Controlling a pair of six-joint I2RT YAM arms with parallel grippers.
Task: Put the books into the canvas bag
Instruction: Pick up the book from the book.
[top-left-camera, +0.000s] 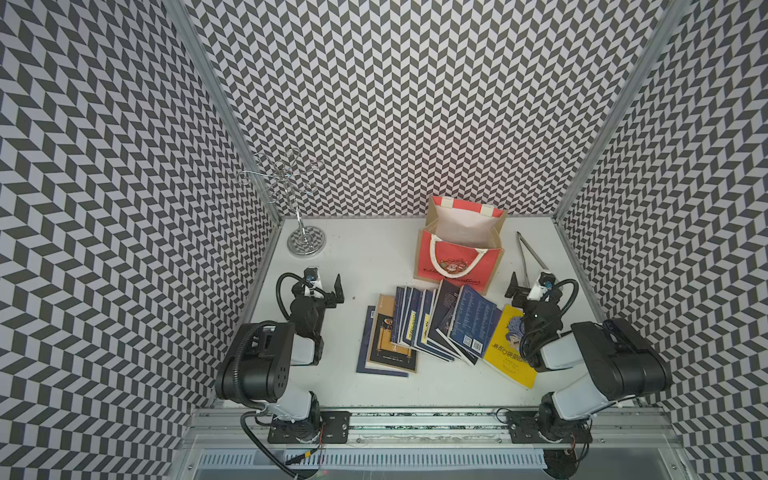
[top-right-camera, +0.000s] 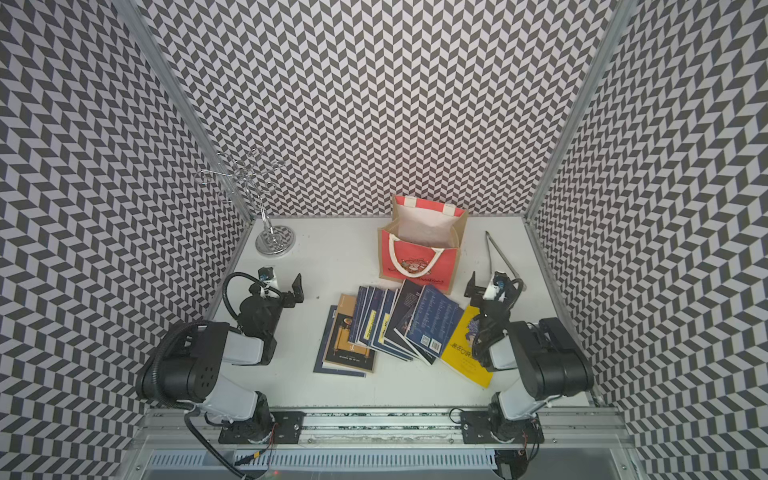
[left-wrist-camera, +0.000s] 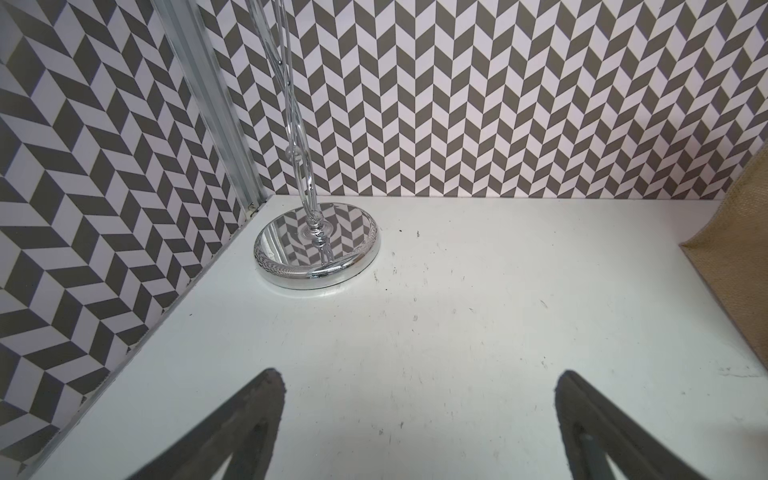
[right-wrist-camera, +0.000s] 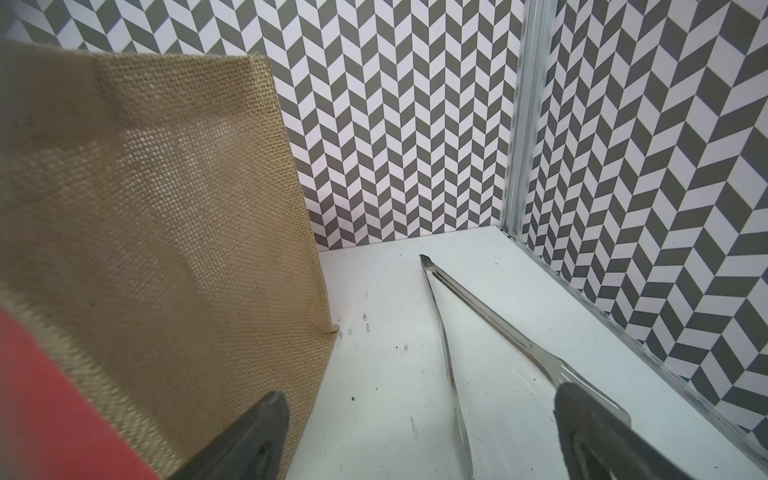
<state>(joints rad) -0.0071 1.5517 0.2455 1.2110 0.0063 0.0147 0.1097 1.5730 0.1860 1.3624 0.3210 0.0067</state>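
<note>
**Both claws are held wide apart and empty; no book is bagged yet.**
The books (top-left-camera: 436, 328) are fanned on the surface (top-left-camera: 353, 249) between the left claw (left-wrist-camera: 419, 424) and the right claw (right-wrist-camera: 419, 428), with their edges exposed for pinching. The canvas bag (top-left-camera: 428, 257) is stood open-mouthed just beside the right claw. Tongs (right-wrist-camera: 478, 316) crowd that claw's other side, and bare room is left ahead of the left claw up to a chrome stand (left-wrist-camera: 316, 249).

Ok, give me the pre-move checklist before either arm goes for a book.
1. Canvas bag upright, mouth open: ok.
2. Nothing visible inside the bag: ok.
3. Books fanned on the table between the arms: ok.
4. Left gripper open, empty: ok.
5. Right gripper open, empty: ok.
6. Tongs clear of the right gripper: cannot tell; a finger overlaps their end in the wrist view.
</note>
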